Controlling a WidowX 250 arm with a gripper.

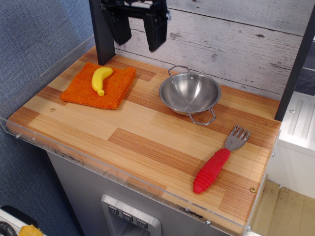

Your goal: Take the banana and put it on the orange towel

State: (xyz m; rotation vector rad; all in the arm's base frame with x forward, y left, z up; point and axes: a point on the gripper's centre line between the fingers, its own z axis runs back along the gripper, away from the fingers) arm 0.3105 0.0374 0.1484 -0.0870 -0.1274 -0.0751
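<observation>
The small yellow banana [100, 79] lies on the orange towel [117, 87] at the back left of the wooden counter. My black gripper [138, 35] hangs high above the counter, up and to the right of the towel, between the towel and the bowl. Its two fingers [156, 34] are spread apart and hold nothing.
A steel bowl [190, 93] with wire handles stands at the back middle. A red-handled grey fork [216, 162] lies at the front right. A clear plastic rim [123, 173] runs along the counter's front edge. A black post [102, 34] stands behind the towel against the plank wall.
</observation>
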